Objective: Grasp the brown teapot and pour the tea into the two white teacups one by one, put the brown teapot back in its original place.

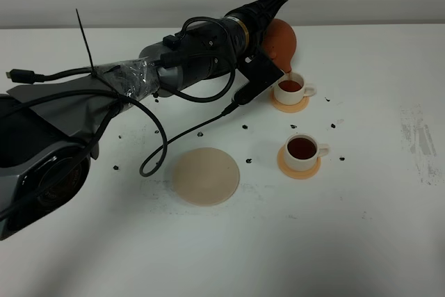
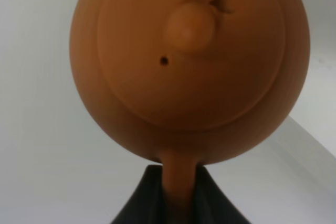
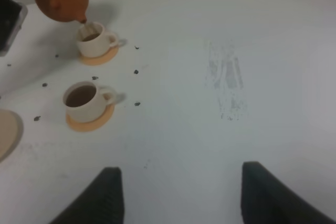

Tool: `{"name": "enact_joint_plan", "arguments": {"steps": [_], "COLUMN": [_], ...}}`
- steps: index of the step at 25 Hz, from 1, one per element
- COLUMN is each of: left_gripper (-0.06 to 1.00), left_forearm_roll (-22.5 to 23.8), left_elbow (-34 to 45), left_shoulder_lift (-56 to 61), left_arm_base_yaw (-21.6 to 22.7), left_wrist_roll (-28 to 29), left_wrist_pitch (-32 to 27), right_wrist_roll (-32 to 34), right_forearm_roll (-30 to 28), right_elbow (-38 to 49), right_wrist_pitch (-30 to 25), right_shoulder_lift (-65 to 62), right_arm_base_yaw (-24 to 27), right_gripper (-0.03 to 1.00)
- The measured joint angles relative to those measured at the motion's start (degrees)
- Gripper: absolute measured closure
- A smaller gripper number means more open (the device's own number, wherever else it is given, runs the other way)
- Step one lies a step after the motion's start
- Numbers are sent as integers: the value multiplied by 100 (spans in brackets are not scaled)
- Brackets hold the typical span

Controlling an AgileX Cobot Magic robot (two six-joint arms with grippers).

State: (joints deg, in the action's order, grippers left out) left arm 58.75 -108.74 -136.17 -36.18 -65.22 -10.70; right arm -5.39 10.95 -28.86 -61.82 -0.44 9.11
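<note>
Exterior high view: left arm stretched over the white table toward the back cup.
Grip: left gripper clenched on the loop handle of the brown teapot, a dark finger on each side of the handle.
Pot against claw: directly ahead of the fingertips, its knobbed lid facing the wrist camera.
Pot position: lifted off the table and tipped spout-down, with the spout just above the far white teacup.
Pour: a thin stream of tea runs from the spout into that cup.
Far cup: stands on an orange coaster.
Front cup: near white teacup, holding dark tea, on its own coaster and apart from the pot.
Resting spot: beige disc lies flat, well apart from the pot.
Other claw: right gripper spread wide and grasping nothing, away from both cups.
Table marks: dark specks scattered around the cups.
</note>
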Motion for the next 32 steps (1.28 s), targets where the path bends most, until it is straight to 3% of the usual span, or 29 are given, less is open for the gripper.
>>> {"name": "enact_joint_plan", "arguments": {"steps": [32], "left_gripper": [82], "left_forearm_roll": [666], "left_elbow": [0], "left_shoulder_lift": [0], "left_arm_base_yaw": [-36], "left_wrist_roll": [130], "left_wrist_pitch": [140], "right_wrist_roll": [0], "right_forearm_roll": [0], "right_elbow": [0], "right_wrist_pitch": [0], "right_shoulder_lift": [0], "right_arm_base_yaw": [0], "right_gripper": [46]}}
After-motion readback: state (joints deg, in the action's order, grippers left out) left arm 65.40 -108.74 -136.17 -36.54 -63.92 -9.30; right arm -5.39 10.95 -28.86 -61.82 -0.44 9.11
